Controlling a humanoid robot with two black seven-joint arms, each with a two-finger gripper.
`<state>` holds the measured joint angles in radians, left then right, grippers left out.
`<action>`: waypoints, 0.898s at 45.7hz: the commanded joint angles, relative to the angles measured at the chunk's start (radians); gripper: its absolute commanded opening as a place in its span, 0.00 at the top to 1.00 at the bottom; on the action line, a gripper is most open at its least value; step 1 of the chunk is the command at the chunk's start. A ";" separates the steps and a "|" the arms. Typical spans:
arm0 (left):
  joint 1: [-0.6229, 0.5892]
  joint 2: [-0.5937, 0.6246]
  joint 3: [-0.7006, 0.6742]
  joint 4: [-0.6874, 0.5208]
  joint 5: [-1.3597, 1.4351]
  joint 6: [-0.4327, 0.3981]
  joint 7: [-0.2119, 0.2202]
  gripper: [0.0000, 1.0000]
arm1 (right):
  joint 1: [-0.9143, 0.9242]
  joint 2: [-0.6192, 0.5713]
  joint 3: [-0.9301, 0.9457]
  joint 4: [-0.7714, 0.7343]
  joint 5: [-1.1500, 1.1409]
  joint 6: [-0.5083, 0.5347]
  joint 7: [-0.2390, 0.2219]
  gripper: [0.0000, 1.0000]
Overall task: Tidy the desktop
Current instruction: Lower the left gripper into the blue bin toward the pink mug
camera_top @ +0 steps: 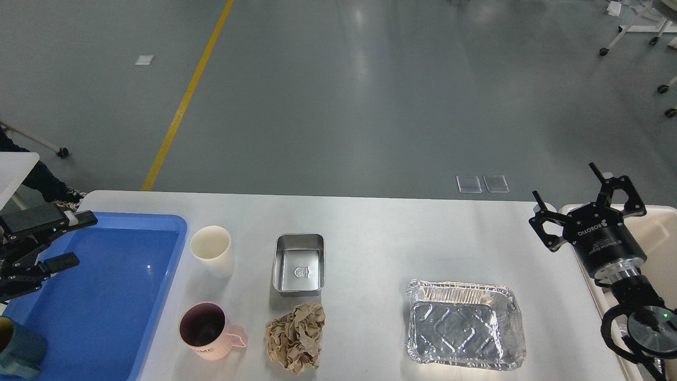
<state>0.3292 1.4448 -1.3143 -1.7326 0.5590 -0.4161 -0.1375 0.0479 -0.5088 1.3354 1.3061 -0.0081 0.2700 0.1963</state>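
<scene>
Left gripper (74,239): at the left edge of the frame, over the near-left part of the blue tray (106,296); fingers spread with a clear gap, holding nothing.
Blue tray: lower left, lying on the desktop's left end; a teal cup (18,346) stands in its bottom-left corner, partly cut off by the frame.
Cream cup (212,250): upright, just right of the tray's upper corner.
Pink mug (207,330): upright, below the cream cup, handle pointing right.
Steel box (299,263): centre-left of the frame, open and empty.
Crumpled paper (296,336): just below the steel box, near the bottom edge.
Desktop (396,238): fills the lower half of the frame, from the tray to the bin.
Foil pan (465,324): lower right, empty, apart from the rest.
Right gripper (589,205): right edge, over the desktop's corner beside the cream bin (661,238); fingers wide, empty.
Step in hand: probably between picks; several items are not yet cleared.
Next move: likely the left gripper reaches for the teal cup, coming down around the wall with its fingers wide.
</scene>
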 commanded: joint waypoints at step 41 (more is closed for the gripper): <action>-0.432 -0.414 0.378 0.266 0.524 -0.105 0.164 0.03 | -0.029 -0.007 -0.002 0.012 -0.001 0.002 0.000 0.00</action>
<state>0.0394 1.0816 -1.0845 -1.5134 1.0459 -0.5213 0.0512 0.0290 -0.5111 1.3333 1.3164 -0.0085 0.2728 0.1963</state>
